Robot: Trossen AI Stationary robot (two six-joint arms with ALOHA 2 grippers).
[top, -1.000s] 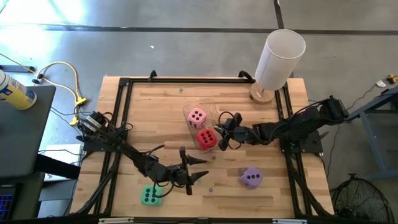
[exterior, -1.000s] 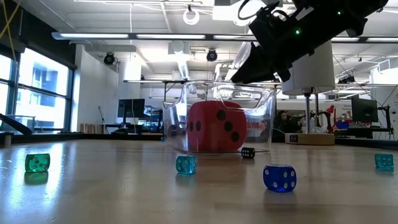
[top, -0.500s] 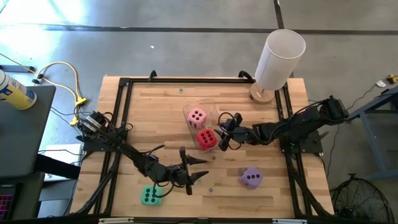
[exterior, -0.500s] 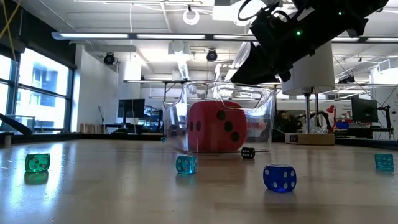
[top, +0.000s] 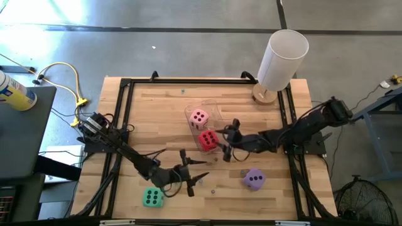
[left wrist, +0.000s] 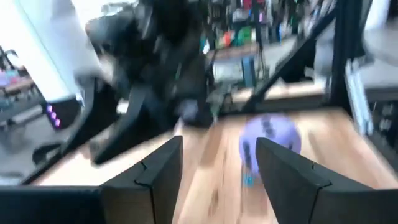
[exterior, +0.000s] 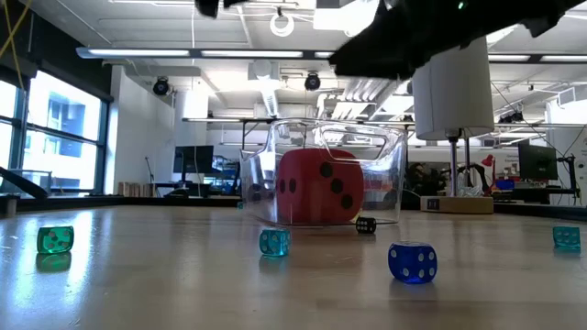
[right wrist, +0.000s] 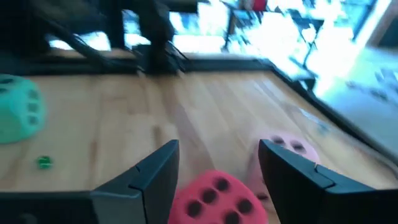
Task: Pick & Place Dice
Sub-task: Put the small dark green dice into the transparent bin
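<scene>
The pink die (top: 199, 117) lies within the outline of the clear bin (top: 202, 108). The red die (top: 208, 139) sits at the bin's near side; whether it is inside I cannot tell. My right gripper (top: 226, 143) stands open just right of the red die (right wrist: 217, 196), fingers apart and clear of it. The purple die (top: 254, 179) rests on the table at the near right and the green die (top: 151, 198) at the near left. My left gripper (top: 196, 172) hovers open between them, pointing level at the purple die (left wrist: 270, 140).
A tall white cylinder (top: 282, 59) on a wooden base stands at the far right corner. Several small dice lie near the front edge, among them a blue one (exterior: 412, 261) and a teal one (exterior: 273, 241). A black frame (top: 125, 85) runs round the tabletop.
My right gripper has opened, swung toward the table's near edge and risen a little, rolling as it went; the red die stays where it was. My left gripper has rolled about its own pointing line without leaving its place.
</scene>
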